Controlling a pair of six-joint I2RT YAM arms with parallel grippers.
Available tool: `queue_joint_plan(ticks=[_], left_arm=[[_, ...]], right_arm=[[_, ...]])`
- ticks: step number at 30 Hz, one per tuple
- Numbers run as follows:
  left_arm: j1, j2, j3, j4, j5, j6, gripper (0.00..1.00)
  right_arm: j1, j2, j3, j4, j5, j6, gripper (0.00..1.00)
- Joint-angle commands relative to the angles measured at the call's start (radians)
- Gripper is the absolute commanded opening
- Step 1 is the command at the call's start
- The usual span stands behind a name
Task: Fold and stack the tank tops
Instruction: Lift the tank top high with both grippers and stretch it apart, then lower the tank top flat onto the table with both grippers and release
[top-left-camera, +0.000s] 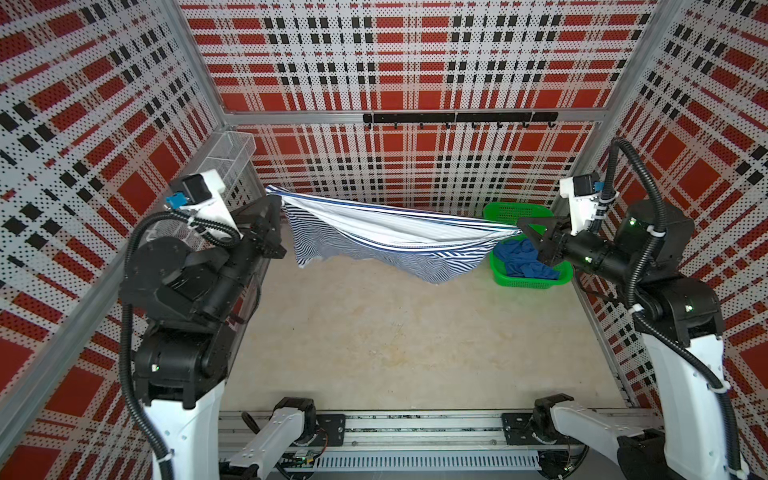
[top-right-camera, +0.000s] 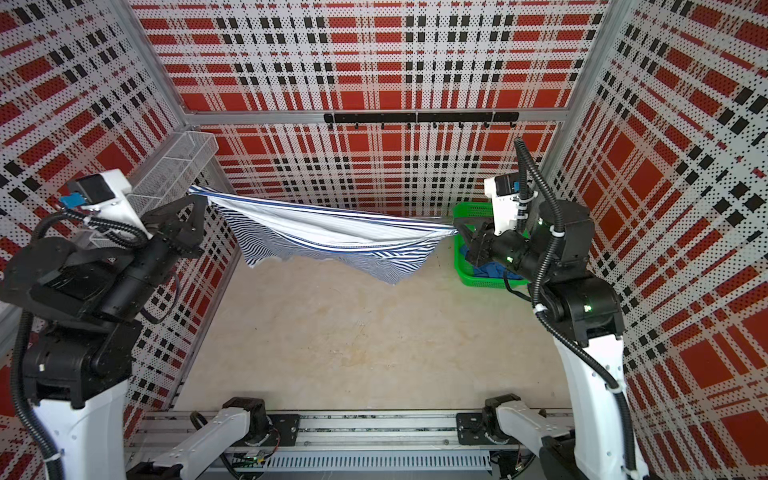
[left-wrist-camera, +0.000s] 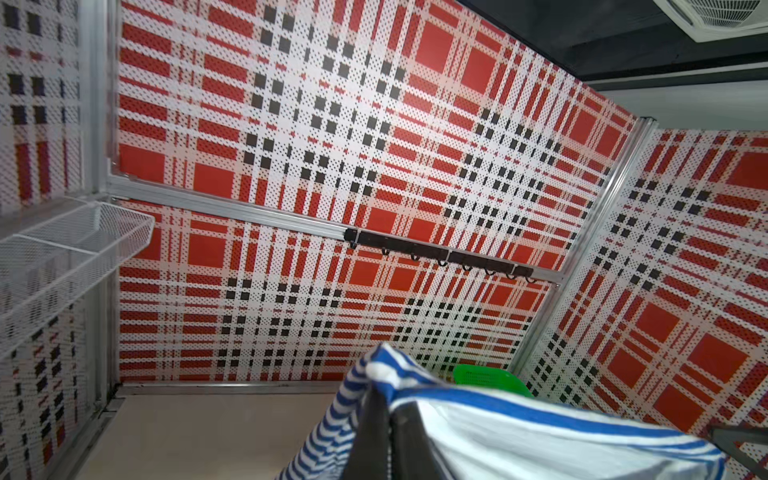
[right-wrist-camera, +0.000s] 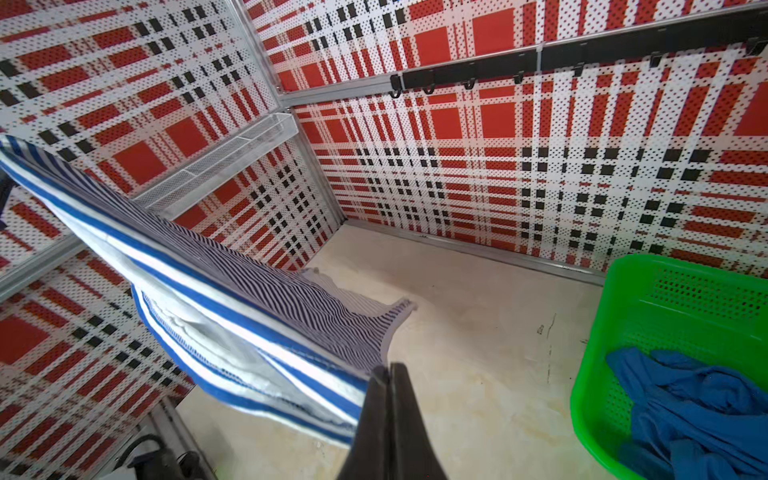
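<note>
- Two tools clamped tight: left gripper (top-left-camera: 279, 200) and right gripper (top-left-camera: 522, 227) hold the striped tank top (top-left-camera: 386, 235) stretched between them.
- Blue tank top (top-left-camera: 524, 262) crumpled in green basket (top-left-camera: 524, 285), far right.

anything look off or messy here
Nothing damaged or spilled. The striped tank top hangs lopsided between the left gripper and right gripper, sagging lowest near the right. The blue tank top lies crumpled in the green basket.
</note>
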Motion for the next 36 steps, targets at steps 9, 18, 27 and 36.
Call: queue_joint_plan(ticks=[9, 18, 27, 36], left_arm=[[0.046, 0.166, -0.121, 0.008, 0.022, 0.074, 0.00], [0.090, 0.596, -0.347, 0.309, 0.065, 0.072, 0.00], [0.069, 1.260, 0.161, 0.286, 0.138, 0.132, 0.38], [0.055, 1.024, -0.151, 0.337, -0.030, 0.038, 0.78]], right_arm=[[0.004, 0.131, -0.156, 0.005, 0.019, 0.099, 0.00], [0.003, 0.488, -0.326, 0.340, 0.084, 0.118, 0.00], [0.003, 0.910, -0.069, 0.578, 0.266, 0.096, 0.41], [0.120, 0.760, -0.338, 0.578, 0.290, 0.036, 0.61]])
